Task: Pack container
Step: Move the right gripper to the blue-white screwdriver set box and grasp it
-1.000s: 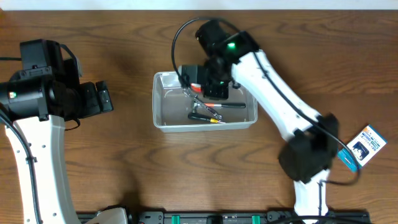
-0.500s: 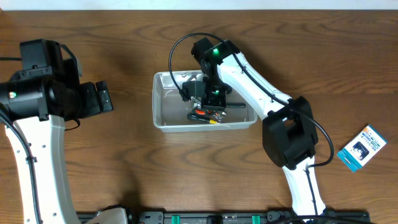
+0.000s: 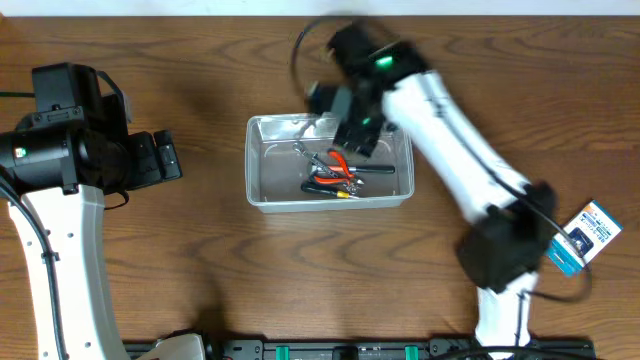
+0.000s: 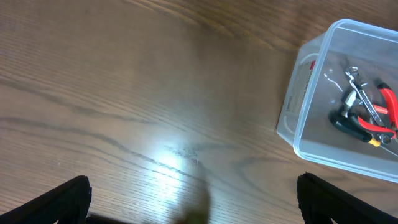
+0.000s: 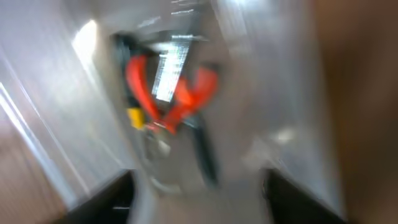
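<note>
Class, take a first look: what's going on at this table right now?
The right gripper hangs over the back of the clear container, blurred with motion. Its fingers look apart, with nothing between them. Red-handled pliers and two black-handled tools lie inside the container. The left gripper is open over bare table to the container's left, holding nothing. A blue and white packet lies far to the right.

container [image 3: 265, 180] 1 | red-handled pliers [image 3: 346, 166] 1 | black-handled tool [image 3: 322, 187] 2 | blue packet [image 3: 582, 236] 1
</note>
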You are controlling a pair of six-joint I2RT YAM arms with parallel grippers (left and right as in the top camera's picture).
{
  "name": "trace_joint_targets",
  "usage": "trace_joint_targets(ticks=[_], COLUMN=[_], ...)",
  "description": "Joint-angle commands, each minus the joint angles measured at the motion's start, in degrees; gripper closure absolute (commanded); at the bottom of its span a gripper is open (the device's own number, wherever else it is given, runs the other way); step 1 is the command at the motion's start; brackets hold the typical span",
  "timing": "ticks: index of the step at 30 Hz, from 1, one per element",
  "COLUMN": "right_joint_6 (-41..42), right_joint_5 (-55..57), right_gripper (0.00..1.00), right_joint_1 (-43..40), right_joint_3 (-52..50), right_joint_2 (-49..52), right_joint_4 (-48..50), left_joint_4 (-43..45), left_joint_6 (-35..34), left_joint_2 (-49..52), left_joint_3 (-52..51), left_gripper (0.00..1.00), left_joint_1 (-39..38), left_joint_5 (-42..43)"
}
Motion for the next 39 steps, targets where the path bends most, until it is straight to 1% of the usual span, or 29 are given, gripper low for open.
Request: trace_joint_targets(ticks=[1, 6, 7, 10, 13, 17, 20, 23, 27, 31, 36, 39], right_joint_6=[15.41, 33.29, 37.46, 45.94, 53.55, 55.01, 55.01, 54.18, 50.36, 46.34, 44.92, 43.52], right_joint_5=[6.67, 6.69, 6.69, 6.8, 10.03, 9.9, 9.77, 7.69, 4.76, 4.46, 4.46, 4.46], right_gripper=[0.01, 0.01, 0.01, 0.01, 0.02, 0.01, 0.01, 0.01, 0.01, 0.01, 0.01, 0.01], right_joint_1=[-7.98, -23.43, -27.96, -39.08, -49.44, -60.15, -65.42, -69.2, -71.28, -71.43, -71.28, -71.28], right_joint_3=[3.04, 3.04, 3.04, 3.02, 1.95, -3.82, -10.78, -20.24, -31.89, -40.85, -47.69, -50.42], right_joint_2=[-11.3, -18.8, -19.98, -21.18, -21.0, -21.0, -21.0, -21.0, -20.94, -20.9, -20.9, -20.9], right_joint_4=[0.11, -1.81, -3.23, -7.74, -12.07, -11.32, -8.81, -3.23, 5.95, 15.58, 23.67, 26.51], left_joint_4=[-0.22, -0.2, -0.2, -0.2, -0.22, -0.2, -0.2, -0.2, -0.22, -0.24, -0.22, -0.24], left_joint_6=[0.57, 0.59, 0.57, 0.57, 0.57, 0.57, 0.57, 0.57, 0.57, 0.57, 0.57, 0.57], left_joint_2=[0.11, 0.11, 0.11, 0.11, 0.11, 0.11, 0.11, 0.11, 0.11, 0.11, 0.11, 0.11], left_joint_3=[-0.07, -0.07, -0.07, -0.07, -0.07, -0.07, -0.07, -0.07, -0.07, -0.07, -0.07, -0.07], left_gripper=[0.02, 0.02, 0.02, 0.02, 0.02, 0.02, 0.02, 0.02, 0.02, 0.02, 0.02, 0.02], left_joint_1=[0.02, 0.02, 0.02, 0.02, 0.02, 0.02, 0.02, 0.02, 0.02, 0.02, 0.02, 0.02], left_joint_5=[-0.7, -0.7, -0.7, -0.7, -0.7, -0.7, -0.7, -0.7, -0.7, -0.7, -0.7, -0.7])
